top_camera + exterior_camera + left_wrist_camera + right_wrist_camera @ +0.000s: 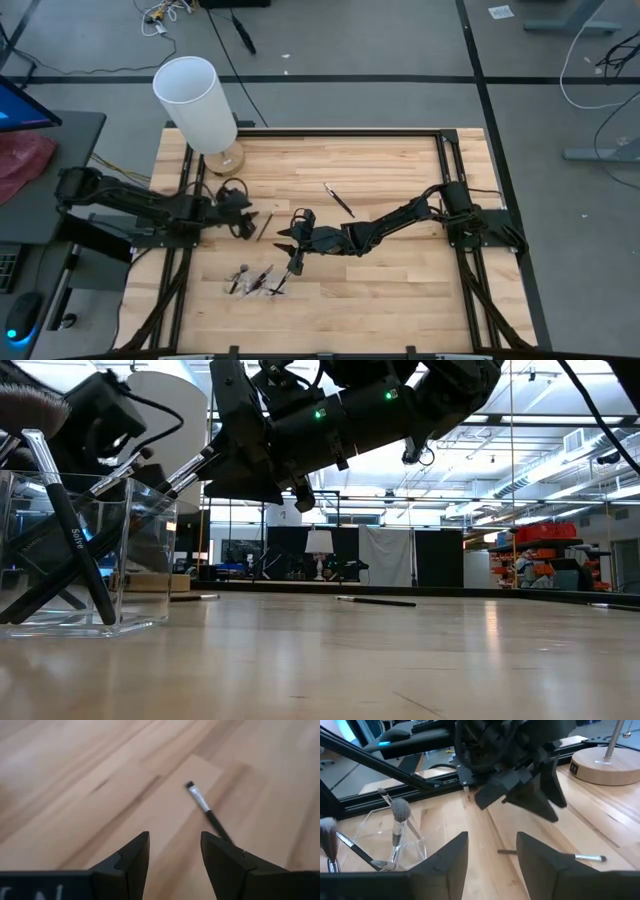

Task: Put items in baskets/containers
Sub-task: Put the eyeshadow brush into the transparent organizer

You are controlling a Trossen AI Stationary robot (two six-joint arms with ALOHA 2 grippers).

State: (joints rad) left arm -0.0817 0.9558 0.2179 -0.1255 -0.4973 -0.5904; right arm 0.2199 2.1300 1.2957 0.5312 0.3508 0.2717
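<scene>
High view showed the left gripper [243, 222] and the right gripper [291, 240] hovering close together over the wooden table [400, 290], near its left-centre. Both stood with fingers parted and nothing between them. A slim brush [206, 810] lay on the wood just ahead of the left gripper's [175, 857] open fingers, its silver ferrule and dark tip pointing away from them. From the right wrist, that same brush [585, 857] lay flat just beyond the right gripper [492, 860], under the left arm's fingers. The clear tray [395, 845] stood off to one side of the right gripper, already holding several brushes [397, 827] leaning upright. One more brush [339, 199] lay alone, behind the right arm and well apart from both grippers. The white lamp [198, 105] stood at the far left corner.
</scene>
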